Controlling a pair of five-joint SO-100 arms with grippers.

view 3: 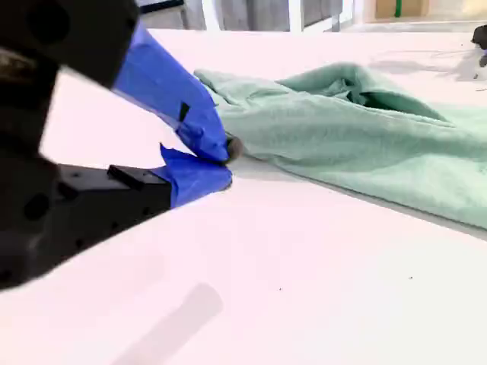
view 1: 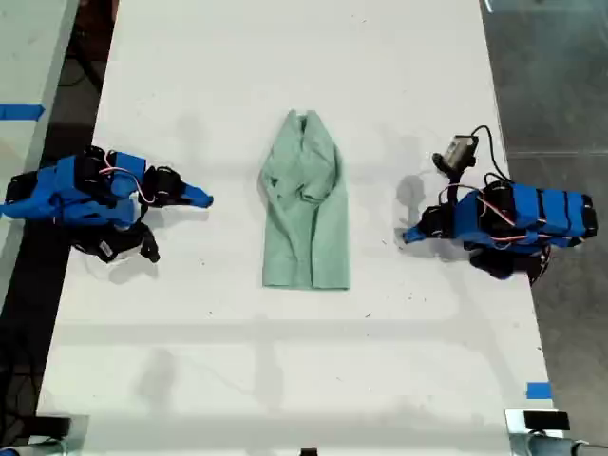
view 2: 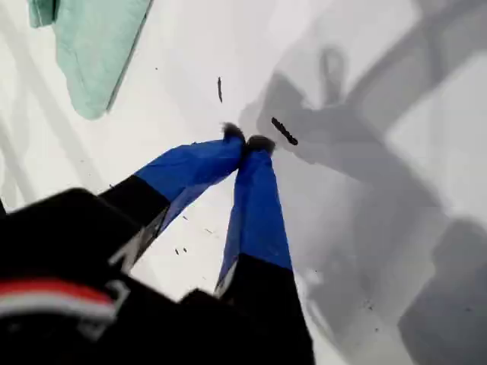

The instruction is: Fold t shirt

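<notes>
The pale mint-green t shirt [view 1: 304, 209] lies folded into a narrow strip in the middle of the white table [view 1: 285, 380], collar end toward the far edge. My first gripper [view 1: 408, 235] hovers at the exterior view's right, shut and empty, its tips [view 2: 247, 141] together above bare table. One corner of the t shirt [view 2: 95, 46] shows well ahead of it. My second gripper [view 1: 204, 199] lies low on the table at the exterior view's left, shut on nothing [view 3: 224, 163]. The t shirt [view 3: 365, 137] lies a short gap beyond it.
A grey floor runs past the table's edge at the exterior view's right. A blue tape mark [view 1: 538, 389] sits near the table's front corner on that side. Another table with blue tape [view 1: 19, 111] stands at the exterior view's left. Small dark marks [view 2: 284, 131] dot the table surface.
</notes>
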